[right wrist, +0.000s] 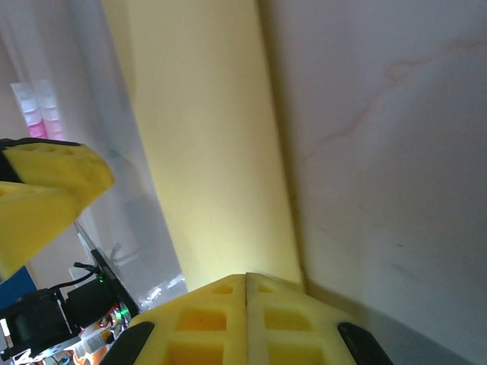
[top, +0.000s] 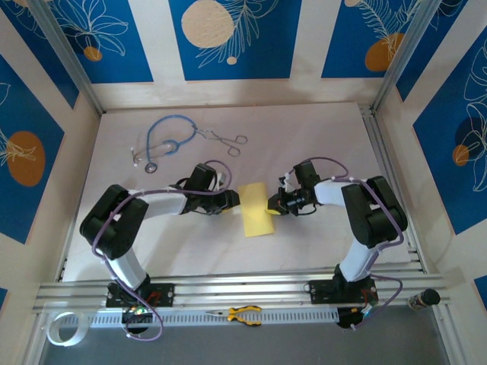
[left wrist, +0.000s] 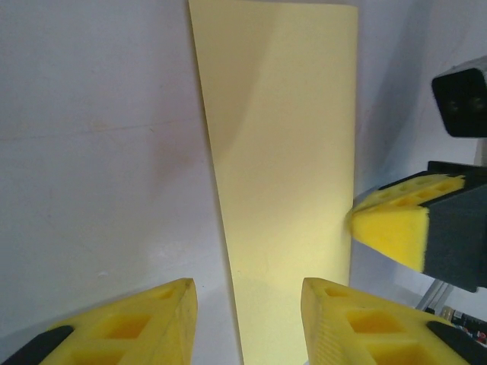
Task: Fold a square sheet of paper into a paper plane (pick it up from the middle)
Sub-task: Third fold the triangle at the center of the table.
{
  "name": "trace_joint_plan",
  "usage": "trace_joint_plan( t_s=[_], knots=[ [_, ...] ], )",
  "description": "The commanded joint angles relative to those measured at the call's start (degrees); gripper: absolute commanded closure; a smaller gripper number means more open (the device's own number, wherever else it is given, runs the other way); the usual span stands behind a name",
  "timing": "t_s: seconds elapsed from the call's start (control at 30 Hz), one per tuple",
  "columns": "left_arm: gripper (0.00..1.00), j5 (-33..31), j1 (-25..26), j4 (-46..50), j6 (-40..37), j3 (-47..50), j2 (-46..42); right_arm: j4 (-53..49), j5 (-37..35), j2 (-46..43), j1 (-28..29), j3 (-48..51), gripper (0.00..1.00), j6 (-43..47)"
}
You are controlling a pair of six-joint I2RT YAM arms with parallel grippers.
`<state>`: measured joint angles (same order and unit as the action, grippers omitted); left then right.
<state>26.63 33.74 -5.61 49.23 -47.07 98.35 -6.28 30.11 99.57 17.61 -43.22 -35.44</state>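
The right end effector (right wrist: 247, 323) has its yellow pads pressed together against one edge of the square sheet of paper (right wrist: 205, 152), which lies folded on the white surface (right wrist: 380, 152), with the left end effector (right wrist: 46, 194) beside its opposite edge

Robot lab test cell, not a home or shop. Two arms, left arm (top: 122, 220) & right arm (top: 373, 213), bolted to an alu extrusion rail (top: 228, 289) w/ loose cabling. White surface (top: 319, 137) boxed in by blue-patterned wall panels (top: 228, 38). Random props: stethoscope (top: 163, 141), forceps (top: 224, 139), pliers (top: 245, 314), tape roll (top: 61, 328).
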Motion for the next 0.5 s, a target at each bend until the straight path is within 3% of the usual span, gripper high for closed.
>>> trace_joint_plan(
  t_s=[0.0, 0.47],
  knots=[
    [0.59, 1.6, 0.6, -0.9, 0.5, -1.7, 1.0, 0.6, 0.4, 1.5, -0.3, 2.0, 0.96, 1.0],
    [0.63, 2.9, 2.2, -0.5, 1.4, -3.5, 3.9, 6.1, 0.5, 3.1, -1.1, 6.8, 0.96, -3.0]
  ],
)
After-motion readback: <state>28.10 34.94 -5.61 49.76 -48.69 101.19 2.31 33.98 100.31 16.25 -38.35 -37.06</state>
